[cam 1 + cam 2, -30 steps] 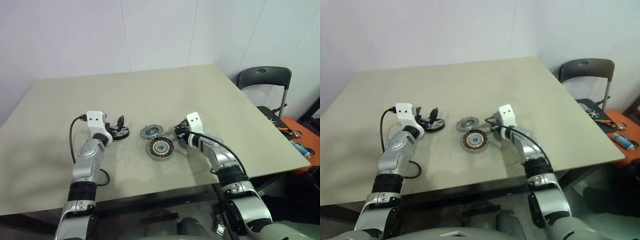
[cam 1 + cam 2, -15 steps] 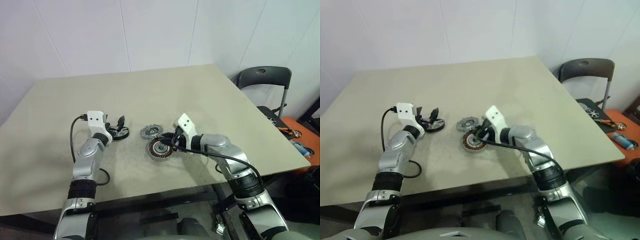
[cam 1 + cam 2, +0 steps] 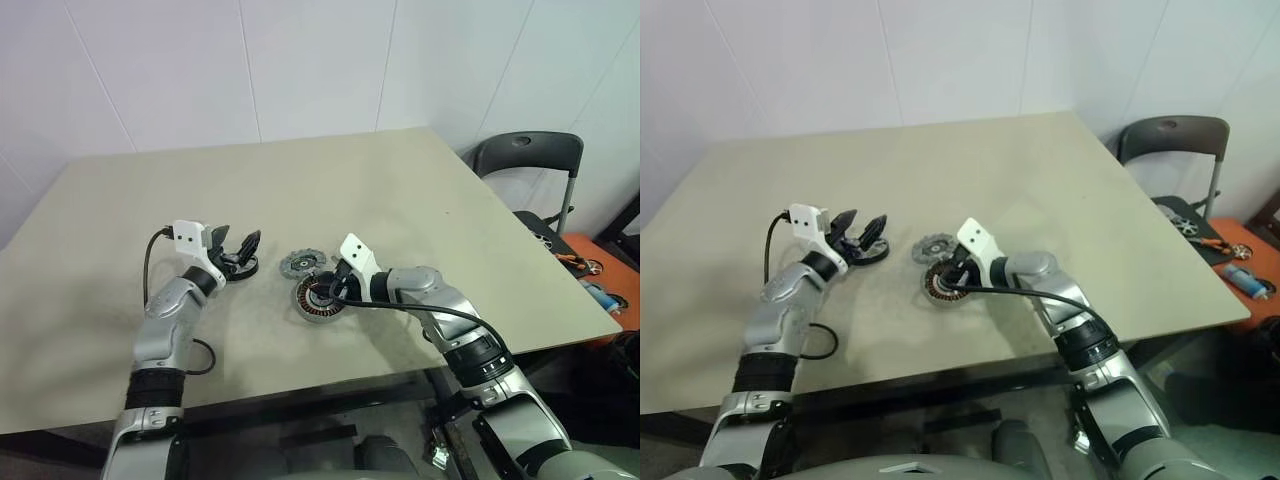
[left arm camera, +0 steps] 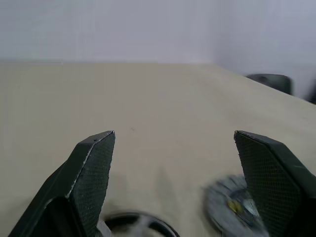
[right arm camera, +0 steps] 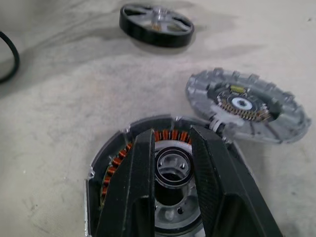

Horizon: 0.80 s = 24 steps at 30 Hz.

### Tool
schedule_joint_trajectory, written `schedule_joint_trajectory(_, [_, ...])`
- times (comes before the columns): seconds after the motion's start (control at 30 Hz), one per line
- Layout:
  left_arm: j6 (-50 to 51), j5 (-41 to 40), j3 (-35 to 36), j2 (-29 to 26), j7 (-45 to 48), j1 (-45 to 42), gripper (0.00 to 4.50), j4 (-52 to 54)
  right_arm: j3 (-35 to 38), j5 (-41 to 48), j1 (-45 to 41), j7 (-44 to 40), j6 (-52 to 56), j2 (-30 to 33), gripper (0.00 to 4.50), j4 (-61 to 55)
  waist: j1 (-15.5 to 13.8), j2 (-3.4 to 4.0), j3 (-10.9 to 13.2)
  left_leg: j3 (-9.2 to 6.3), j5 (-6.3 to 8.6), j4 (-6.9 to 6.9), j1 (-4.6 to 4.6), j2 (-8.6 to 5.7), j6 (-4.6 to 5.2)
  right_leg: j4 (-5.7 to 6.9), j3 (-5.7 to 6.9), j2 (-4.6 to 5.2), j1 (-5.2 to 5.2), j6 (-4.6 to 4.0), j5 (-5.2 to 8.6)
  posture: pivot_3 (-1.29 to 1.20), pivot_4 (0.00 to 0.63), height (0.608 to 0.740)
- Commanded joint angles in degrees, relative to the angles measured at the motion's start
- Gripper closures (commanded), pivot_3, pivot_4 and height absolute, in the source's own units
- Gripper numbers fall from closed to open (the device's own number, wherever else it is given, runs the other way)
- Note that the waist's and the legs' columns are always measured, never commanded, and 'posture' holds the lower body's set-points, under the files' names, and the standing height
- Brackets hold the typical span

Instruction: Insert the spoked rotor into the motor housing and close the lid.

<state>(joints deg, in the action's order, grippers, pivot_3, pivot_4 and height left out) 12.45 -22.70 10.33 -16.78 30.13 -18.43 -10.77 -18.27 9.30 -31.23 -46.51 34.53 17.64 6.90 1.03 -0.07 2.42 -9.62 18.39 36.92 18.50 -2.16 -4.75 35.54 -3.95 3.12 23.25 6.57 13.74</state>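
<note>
The spoked rotor (image 3: 243, 268), black-rimmed with silver spokes, lies flat on the table left of centre. My left gripper (image 3: 237, 243) hovers just over its near side, wide open and holding nothing. In the left wrist view the rotor (image 4: 133, 226) sits low between the fingers (image 4: 94, 163). The grey toothed lid (image 3: 302, 264) lies to the right of the rotor, touching the far edge of the motor housing (image 3: 310, 303) with its copper windings. My right gripper (image 5: 171, 132) points down over the housing (image 5: 113, 168). Its fingers (image 5: 140, 177) are narrowly parted on either side of the silver centre, gripping it.
The tan table (image 3: 400, 200) has open room all around the three parts. A black cable (image 3: 203, 352) loops from my left arm near the front edge. A dark chair (image 3: 528, 160) stands off the table's right side, with clutter on the floor beyond it.
My right gripper swung left from beside the housing to over its centre, tilting downward. My left gripper turned to the right above the rotor. The three parts have not moved.
</note>
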Motion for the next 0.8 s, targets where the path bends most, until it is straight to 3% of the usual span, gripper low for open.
schedule_joint_trajectory(0.03, [1.5, -1.9, 1.4, -1.7, 1.4, 0.0, 0.39, 3.8, -0.2, -0.1, -0.9, -0.5, -1.4, -0.6, 3.66, -0.7, -0.1, 0.00, 0.0, 0.00, 0.00, 0.01, 0.00, 0.00, 0.01, 0.01, 0.00, 0.00, 0.00, 0.00, 0.00, 0.00, 0.000, 0.740])
schedule_joint_trajectory(0.8, [6.4, -2.3, 1.0, 0.9, -3.3, -0.1, 0.39, 9.8, -1.1, -2.4, 1.8, -0.8, -3.5, 0.9, 3.66, 1.4, -0.2, -0.01, 0.0, 0.00, 0.01, 0.03, -0.03, 0.00, 0.01, 0.00, 0.01, 0.00, -0.05, 0.00, 0.00, 0.00, 0.000, 0.740])
